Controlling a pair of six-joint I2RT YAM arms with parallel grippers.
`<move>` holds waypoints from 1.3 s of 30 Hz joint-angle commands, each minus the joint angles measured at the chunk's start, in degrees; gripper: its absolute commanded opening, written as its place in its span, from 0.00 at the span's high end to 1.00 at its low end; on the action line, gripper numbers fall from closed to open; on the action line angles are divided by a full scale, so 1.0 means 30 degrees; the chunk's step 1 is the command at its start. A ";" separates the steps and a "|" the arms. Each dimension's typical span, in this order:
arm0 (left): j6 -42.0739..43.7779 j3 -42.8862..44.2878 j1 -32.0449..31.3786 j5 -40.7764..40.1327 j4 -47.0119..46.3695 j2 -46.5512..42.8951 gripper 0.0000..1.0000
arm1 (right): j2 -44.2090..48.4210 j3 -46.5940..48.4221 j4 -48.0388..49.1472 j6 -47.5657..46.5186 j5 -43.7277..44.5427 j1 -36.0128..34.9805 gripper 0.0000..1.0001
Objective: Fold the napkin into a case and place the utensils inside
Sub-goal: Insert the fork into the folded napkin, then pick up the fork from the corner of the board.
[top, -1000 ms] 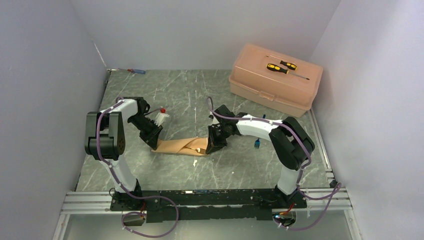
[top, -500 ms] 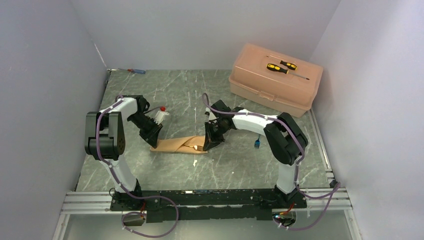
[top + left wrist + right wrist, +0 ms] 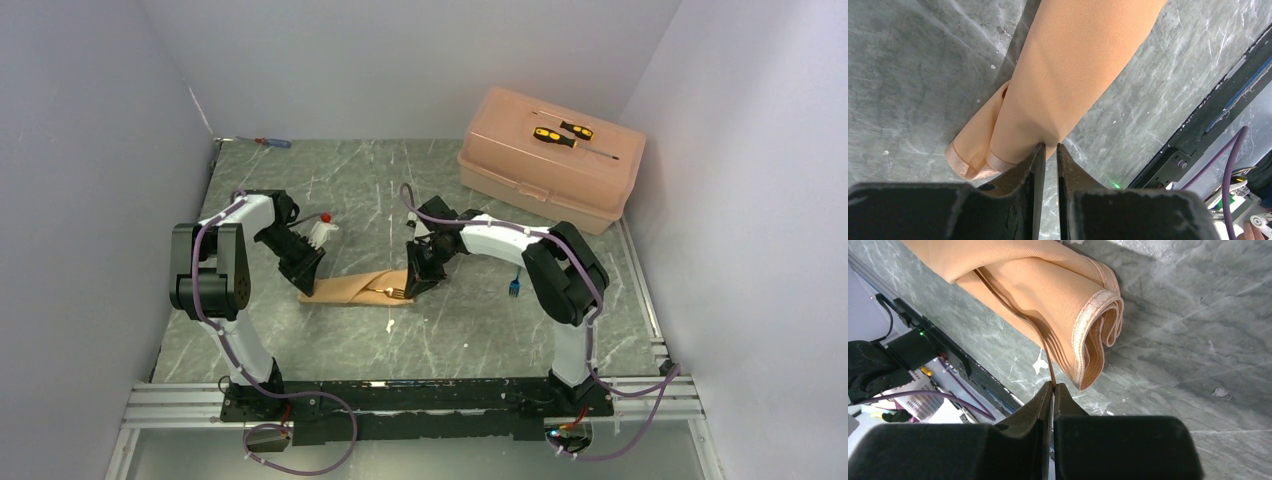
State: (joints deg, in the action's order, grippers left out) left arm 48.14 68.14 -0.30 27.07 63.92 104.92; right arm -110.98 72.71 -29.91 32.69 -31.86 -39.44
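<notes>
The peach-orange napkin (image 3: 350, 288) lies folded as a narrow case on the grey table, between both grippers. My left gripper (image 3: 306, 274) is slightly open at the case's left end, and the cloth edge (image 3: 1068, 75) sits at its tips (image 3: 1049, 146). My right gripper (image 3: 416, 278) is shut on a gold fork (image 3: 388, 292). In the right wrist view the fork (image 3: 1048, 365) is a thin strip running from the tips (image 3: 1053, 386) into the case's open layered end (image 3: 1048, 285). A utensil with a blue part (image 3: 513, 288) lies on the table under the right arm.
A pink plastic box (image 3: 548, 158) stands at the back right with two yellow-and-black screwdrivers (image 3: 563, 133) on its lid. A red-and-blue screwdriver (image 3: 272, 142) lies at the back left. A small white object (image 3: 322, 235) sits beside the left arm. A white scrap (image 3: 390, 326) lies near the case.
My right gripper has moved slightly left with the fork. The case has shifted slightly left. The left gripper has barely moved.
</notes>
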 commanded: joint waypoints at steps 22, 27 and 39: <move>0.1093 0.2083 0.0585 0.1698 0.3245 0.0327 0.80 | 0.2663 0.0423 -0.1675 -0.1918 0.1357 0.1028 0.36; 0.1349 0.2520 0.0849 0.2272 0.4105 0.0357 0.80 | 0.5303 -0.1629 -0.1809 -0.0848 0.4220 0.3088 0.29; 0.1717 0.5389 0.1651 0.4028 0.6929 0.0290 0.41 | 1.0014 -0.8220 0.0009 0.2325 1.6389 0.7624 0.19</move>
State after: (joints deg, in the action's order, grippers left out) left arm 51.81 80.84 4.43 35.09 80.05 106.04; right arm -82.19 49.63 -34.46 36.67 6.76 -18.76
